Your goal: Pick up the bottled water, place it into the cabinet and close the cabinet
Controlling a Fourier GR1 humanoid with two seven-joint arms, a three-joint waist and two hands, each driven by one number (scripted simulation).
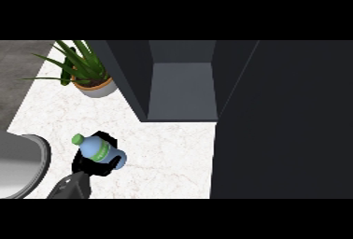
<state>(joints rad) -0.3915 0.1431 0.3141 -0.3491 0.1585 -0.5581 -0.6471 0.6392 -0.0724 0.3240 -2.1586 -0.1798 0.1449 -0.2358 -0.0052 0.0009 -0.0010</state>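
While cabinet (180,88) stands open far right, left robot hand (93,164) clasps bottled water (101,151), tilted for carrying; right robot hand unseen.

The bench (172,144) top looks like pale marble with faint veining, smooth and fairly matt. The cabinet (183,88) is dark grey and flat matt inside and out. The bottled water (102,151) looks like bluish clear plastic with a green cap, and the left hand (93,165) on it is plain matt black.
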